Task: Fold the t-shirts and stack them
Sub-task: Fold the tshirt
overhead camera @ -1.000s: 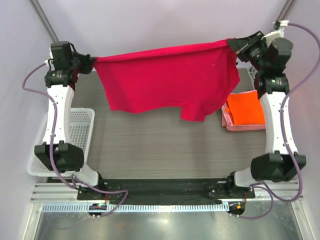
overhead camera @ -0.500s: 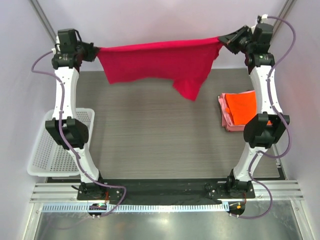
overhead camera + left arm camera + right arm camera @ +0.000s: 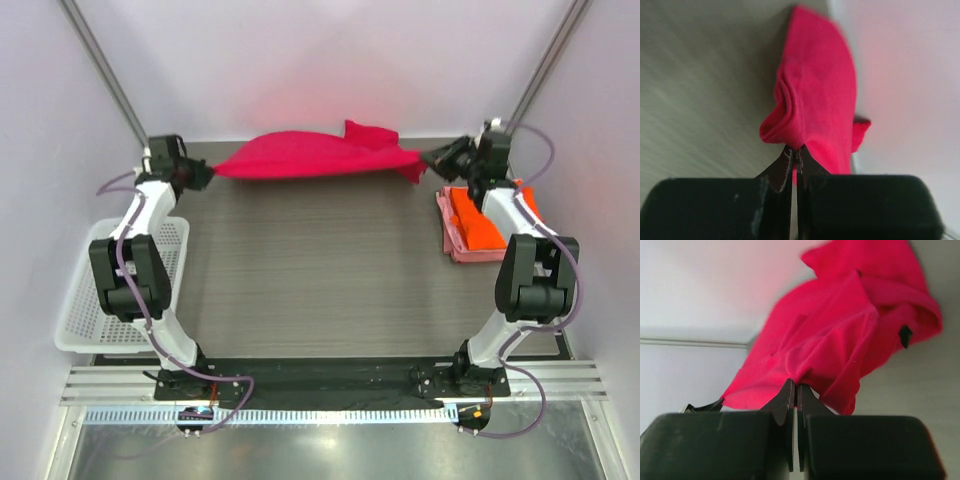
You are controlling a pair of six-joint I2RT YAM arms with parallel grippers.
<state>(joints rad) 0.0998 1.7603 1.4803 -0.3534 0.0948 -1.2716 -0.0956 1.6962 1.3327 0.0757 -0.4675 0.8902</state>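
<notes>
Three t-shirts: one crimson t-shirt [image 3: 310, 155] at the tabletop's [image 3: 320, 270] far edge, one orange t-shirt [image 3: 470, 225] on one pale pink t-shirt [image 3: 452, 245] at its right edge. One white mesh basket [image 3: 72, 330]. Two robot arms: left arm [image 3: 140, 215], right arm [image 3: 505, 212].

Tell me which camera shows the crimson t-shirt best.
Top external: the whole crimson t-shirt shows, strung between the left claw and right claw along the far edge of the table. Each wrist view shows the end pinched at its own claw and much of the shirt beyond.

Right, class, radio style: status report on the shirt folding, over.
Left gripper and right gripper shut on crimson t-shirt. Shirt stretched between them at the table's far edge. Orange t-shirt on pink t-shirt at right; nothing seen in the way.
</notes>
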